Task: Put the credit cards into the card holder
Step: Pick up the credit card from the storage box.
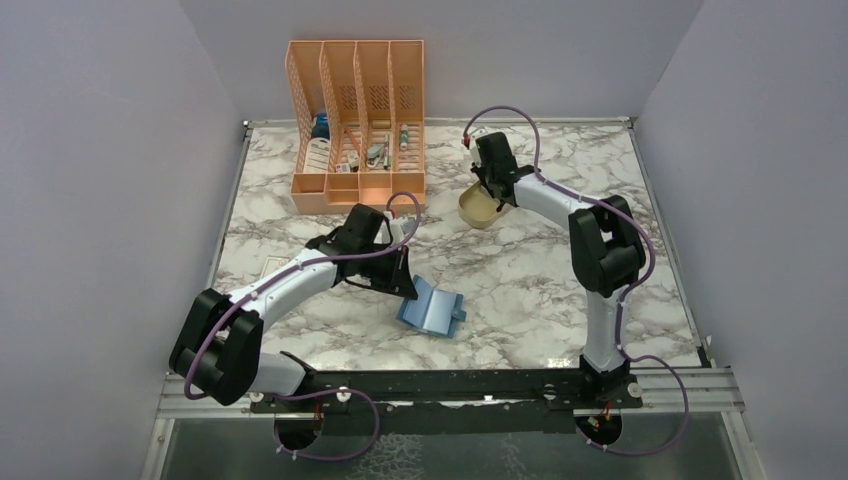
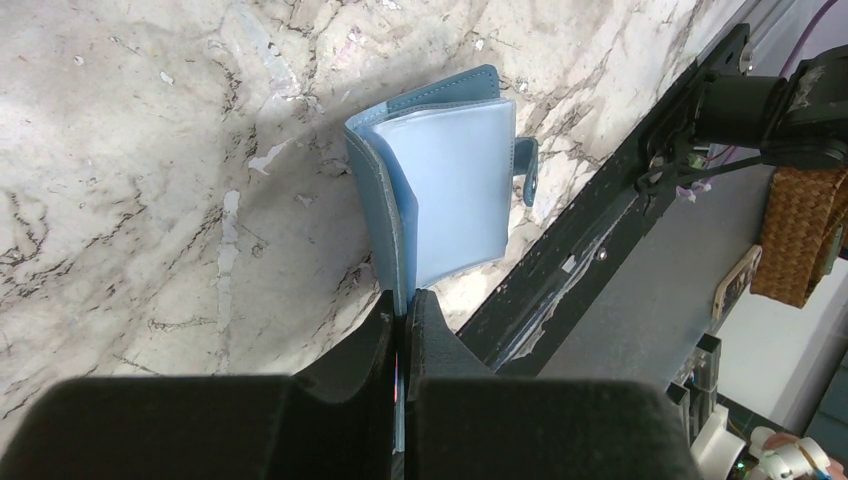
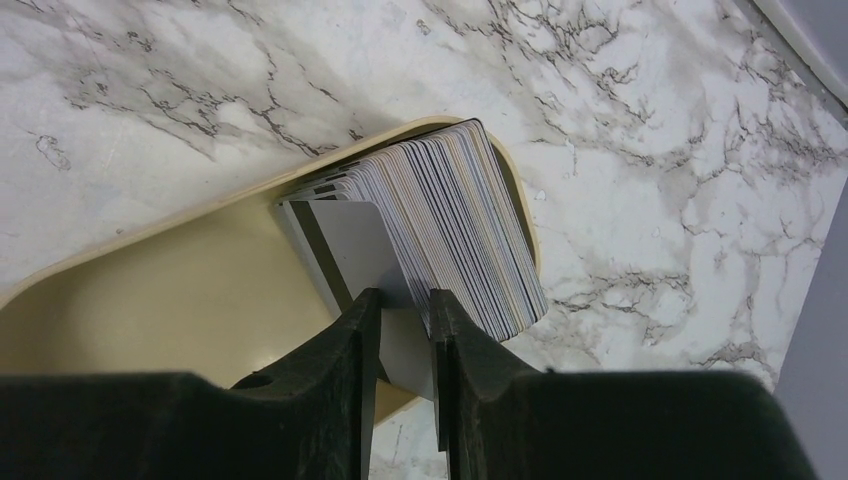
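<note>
The teal-blue card holder (image 1: 432,308) lies open on the marble near the front middle. In the left wrist view its pale blue inner slots (image 2: 455,190) face up. My left gripper (image 2: 405,300) is shut on the edge of the holder's left cover and sits just left of it in the top view (image 1: 405,283). The credit cards (image 3: 470,220) stand as a leaning stack in the beige tray (image 3: 150,300). My right gripper (image 3: 405,305) is down in the tray, its jaws a narrow gap apart, with the front grey card (image 3: 350,240) between them.
The orange slotted file rack (image 1: 358,130) with small items stands at the back left. The beige tray (image 1: 474,212) sits right of it, mid-back. The black mounting rail (image 1: 450,385) runs along the near table edge, close to the card holder.
</note>
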Action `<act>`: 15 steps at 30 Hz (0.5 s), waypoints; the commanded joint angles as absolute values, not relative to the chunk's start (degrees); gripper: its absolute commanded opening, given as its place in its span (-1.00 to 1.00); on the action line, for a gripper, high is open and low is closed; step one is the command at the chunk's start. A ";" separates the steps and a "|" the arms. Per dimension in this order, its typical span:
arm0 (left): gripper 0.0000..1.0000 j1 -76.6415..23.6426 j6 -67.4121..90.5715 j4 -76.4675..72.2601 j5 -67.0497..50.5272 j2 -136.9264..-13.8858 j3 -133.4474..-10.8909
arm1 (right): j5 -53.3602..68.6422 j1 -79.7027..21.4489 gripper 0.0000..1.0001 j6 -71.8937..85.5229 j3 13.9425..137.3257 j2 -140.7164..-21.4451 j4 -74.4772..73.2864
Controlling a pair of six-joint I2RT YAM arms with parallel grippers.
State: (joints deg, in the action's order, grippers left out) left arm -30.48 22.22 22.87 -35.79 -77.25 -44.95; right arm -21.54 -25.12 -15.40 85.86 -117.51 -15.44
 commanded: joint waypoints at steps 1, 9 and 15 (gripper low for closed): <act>-1.00 -30.23 21.97 23.07 -37.71 -75.99 -44.52 | -23.56 -24.61 -0.54 -16.07 87.48 -114.62 -14.58; -1.00 -30.18 22.06 23.07 -37.53 -75.41 -44.30 | -21.53 -24.82 -0.61 -15.37 87.81 -113.35 -16.94; -1.00 -30.22 22.06 23.04 -37.57 -75.24 -44.21 | -19.35 -24.96 -0.66 -14.92 86.20 -111.63 -16.85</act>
